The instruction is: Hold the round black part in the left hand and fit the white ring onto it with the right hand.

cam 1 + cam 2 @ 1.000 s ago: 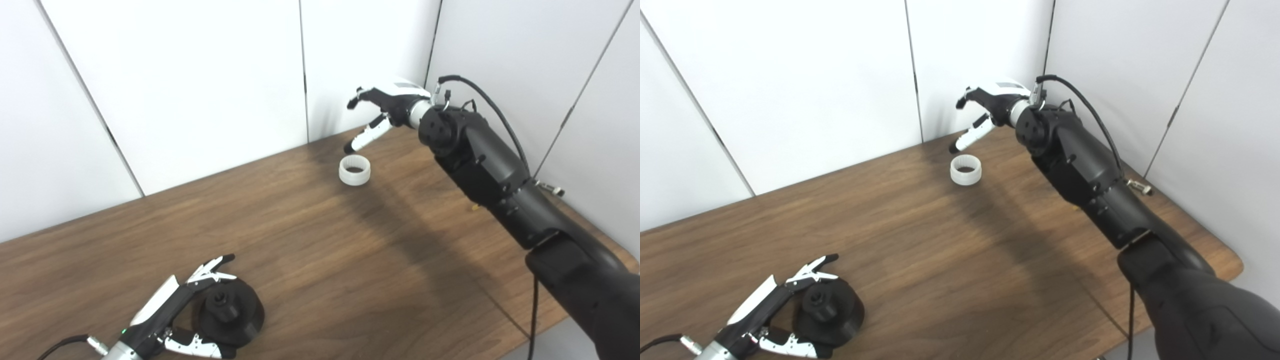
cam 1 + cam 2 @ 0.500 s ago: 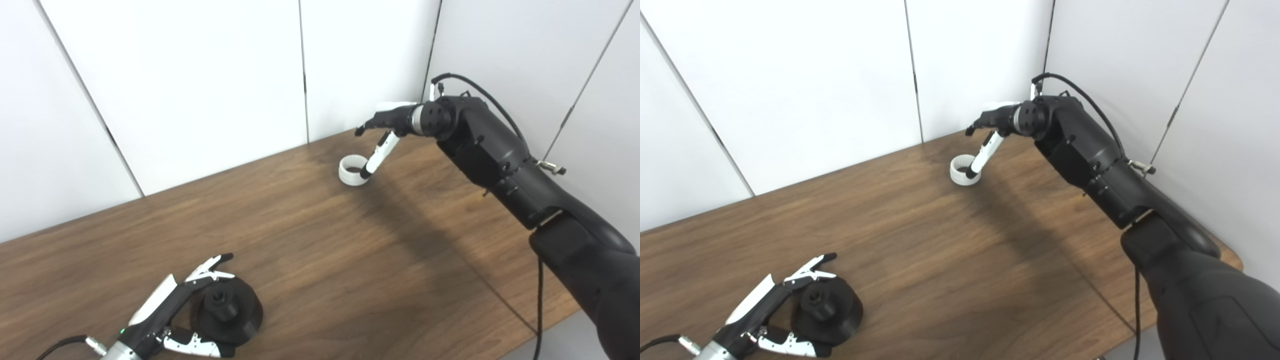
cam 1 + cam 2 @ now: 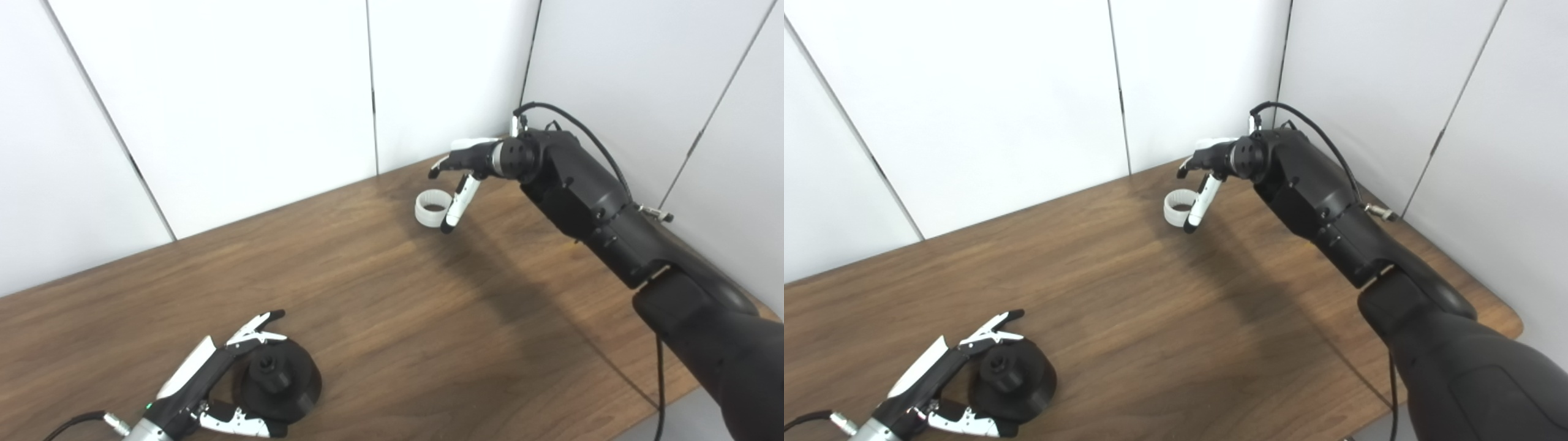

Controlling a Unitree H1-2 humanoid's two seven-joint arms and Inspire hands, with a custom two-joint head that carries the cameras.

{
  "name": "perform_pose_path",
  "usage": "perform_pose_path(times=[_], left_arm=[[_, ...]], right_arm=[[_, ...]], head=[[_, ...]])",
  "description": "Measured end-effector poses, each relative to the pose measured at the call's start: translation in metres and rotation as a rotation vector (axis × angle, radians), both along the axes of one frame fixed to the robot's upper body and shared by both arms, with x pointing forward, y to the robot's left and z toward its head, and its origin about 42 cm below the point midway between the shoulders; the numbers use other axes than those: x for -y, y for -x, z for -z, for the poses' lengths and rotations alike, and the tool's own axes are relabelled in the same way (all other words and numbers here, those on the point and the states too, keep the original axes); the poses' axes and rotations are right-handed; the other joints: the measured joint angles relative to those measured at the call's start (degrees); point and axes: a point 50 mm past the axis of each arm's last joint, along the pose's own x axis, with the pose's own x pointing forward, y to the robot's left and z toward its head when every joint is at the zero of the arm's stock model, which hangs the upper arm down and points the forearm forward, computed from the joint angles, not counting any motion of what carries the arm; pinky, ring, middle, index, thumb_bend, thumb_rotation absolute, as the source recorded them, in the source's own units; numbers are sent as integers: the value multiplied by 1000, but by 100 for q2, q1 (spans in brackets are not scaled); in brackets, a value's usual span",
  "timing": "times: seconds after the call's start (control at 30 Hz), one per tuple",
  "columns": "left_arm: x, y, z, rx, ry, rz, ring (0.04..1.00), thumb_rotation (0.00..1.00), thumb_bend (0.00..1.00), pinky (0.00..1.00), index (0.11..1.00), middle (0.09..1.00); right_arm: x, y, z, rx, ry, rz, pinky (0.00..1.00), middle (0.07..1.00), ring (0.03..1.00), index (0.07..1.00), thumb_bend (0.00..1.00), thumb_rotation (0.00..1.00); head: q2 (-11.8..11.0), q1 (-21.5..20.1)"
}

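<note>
White panels back the brown table [image 3: 392, 318]. Lower left, my left hand [image 3: 208, 392] cups the black part [image 3: 280, 383], fingers spread. Upper right, my right hand [image 3: 460, 177] hangs loosely open, thumb above the ring [image 3: 430, 209].

Lab/test bay: bare white panel walls [image 3: 245, 92] round wood table [image 3: 398, 318].

White ring [image 3: 430, 209]: short open cylinder, ribbed outer wall, sat flat on the wooden table near its far edge, opening up. Round black part [image 3: 280, 384]: wide disc base with a small raised hub at center, lay flat at the near left, well apart from the ring.
</note>
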Motion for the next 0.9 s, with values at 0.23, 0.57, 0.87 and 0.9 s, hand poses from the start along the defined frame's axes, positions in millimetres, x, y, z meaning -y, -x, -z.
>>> perform_pose_path(times=[0.23, 0.57, 0.87, 0.9], left_arm=[[0, 1, 0, -1, 1, -1, 1000, 61, 523, 985, 484, 974], [-1, 2, 1, -1, 1, -2, 1000, 62, 523, 981, 483, 973], [-5, 5, 0, 2, 0, -4, 1000, 63, 523, 980, 483, 970], [-5, 5, 1, 2, 0, -5, 1000, 62, 523, 979, 483, 972]], right_arm=[[-3, 1, 22, 34, -13, 21, 766, 980, 929, 897, 989, 289], [-5, 2, 33, 88, -27, 32, 814, 978, 933, 901, 954, 279], [-4, 1, 41, 89, -28, 42, 829, 961, 912, 875, 936, 261], [-5, 1, 42, 94, -29, 38, 829, 956, 909, 869, 928, 255]], head=[[0, 0], [18, 53], [44, 115], [62, 141]])
